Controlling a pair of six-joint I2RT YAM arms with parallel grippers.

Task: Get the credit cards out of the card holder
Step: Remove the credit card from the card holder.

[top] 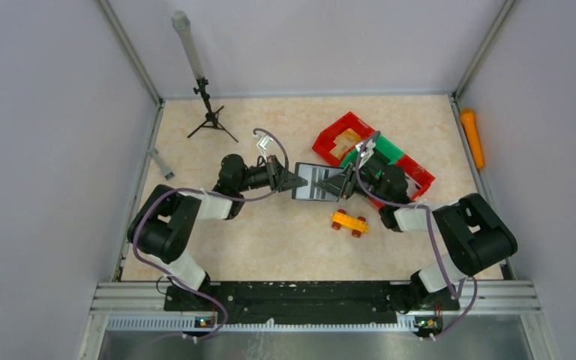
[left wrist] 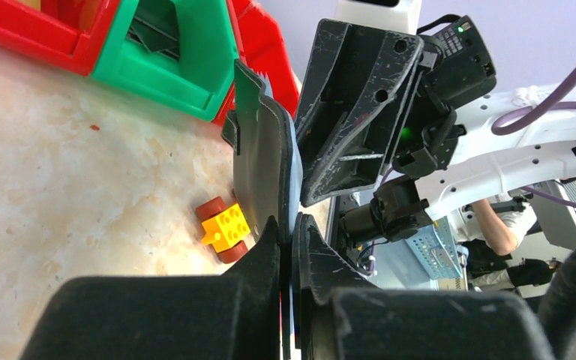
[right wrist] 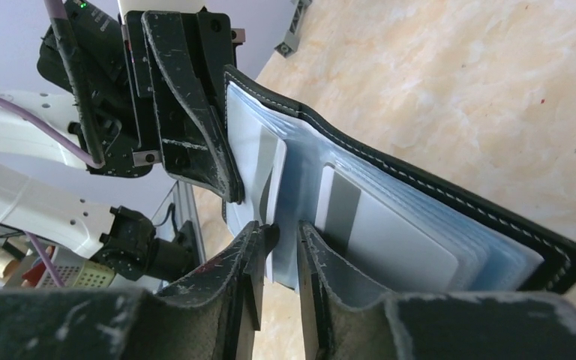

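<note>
The black card holder (top: pixel 315 182) hangs open above the table between my two grippers. My left gripper (top: pixel 298 180) is shut on its left edge; in the left wrist view the holder (left wrist: pixel 262 165) stands edge-on, pinched at my left gripper (left wrist: pixel 289 232). My right gripper (top: pixel 335 185) comes from the right. In the right wrist view the holder (right wrist: pixel 450 195) shows its pale blue sleeves with grey-white cards (right wrist: pixel 397 240). My right gripper (right wrist: pixel 285 232) is part open at the edge of a pale card or sleeve (right wrist: pixel 285 259) at the holder's fold.
A yellow-orange toy brick car (top: pixel 349 222) lies on the table just in front of the holder, also in the left wrist view (left wrist: pixel 225 227). Red and green bins (top: pixel 375 154) stand behind the right arm. A small black tripod (top: pixel 208 112) stands at the back left. An orange tube (top: pixel 472 137) lies along the right wall.
</note>
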